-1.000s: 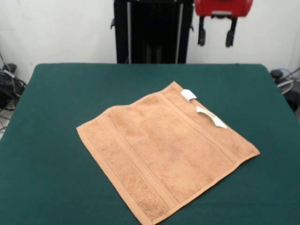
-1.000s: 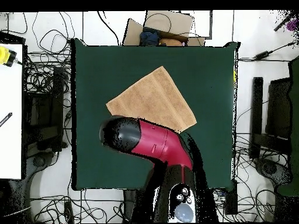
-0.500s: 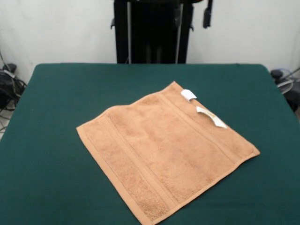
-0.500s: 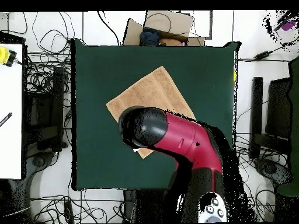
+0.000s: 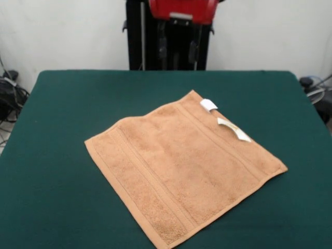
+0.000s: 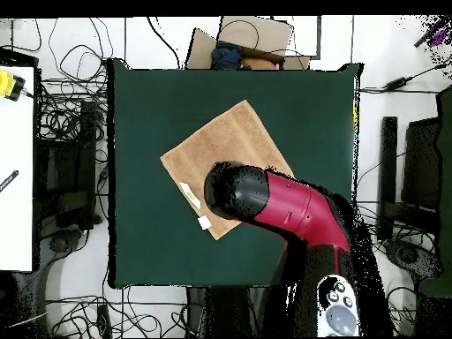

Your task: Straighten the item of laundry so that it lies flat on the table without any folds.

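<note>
Right now the towel (image 5: 181,174) lies spread out near the middle of the green table (image 5: 62,129), turned like a diamond. No folds show, so the flattening job looks nearly done or done. Two small white tags (image 5: 223,116) sit on its far right edge. The gripper (image 5: 177,47) hangs high above the towel, well clear of it. Its two fingers (image 5: 162,46) stand apart and hold nothing. Next, it may only need to check the corners.
</note>
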{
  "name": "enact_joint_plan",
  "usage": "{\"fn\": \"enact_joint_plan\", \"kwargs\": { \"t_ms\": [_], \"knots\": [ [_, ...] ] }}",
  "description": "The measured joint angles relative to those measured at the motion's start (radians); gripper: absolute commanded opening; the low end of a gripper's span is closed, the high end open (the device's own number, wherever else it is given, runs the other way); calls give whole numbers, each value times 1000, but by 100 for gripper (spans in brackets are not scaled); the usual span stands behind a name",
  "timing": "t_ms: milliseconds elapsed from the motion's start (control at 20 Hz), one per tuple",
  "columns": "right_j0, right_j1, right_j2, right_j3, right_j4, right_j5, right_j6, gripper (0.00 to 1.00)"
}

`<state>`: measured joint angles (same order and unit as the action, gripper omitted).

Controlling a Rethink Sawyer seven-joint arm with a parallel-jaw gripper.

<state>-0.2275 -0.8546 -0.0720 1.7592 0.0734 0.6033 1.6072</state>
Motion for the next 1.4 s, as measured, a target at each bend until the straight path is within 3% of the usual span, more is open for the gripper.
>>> {"fn": "enact_joint_plan", "kwargs": {
  "t_ms": [200, 400, 1400],
  "knots": [
    [0, 58, 1, 0, -60, -129, 0, 100],
    [0, 89, 3, 0, -90, -172, 0, 100],
    [-81, 185, 41, -1, -152, -183, 0, 100]
  ]
}}
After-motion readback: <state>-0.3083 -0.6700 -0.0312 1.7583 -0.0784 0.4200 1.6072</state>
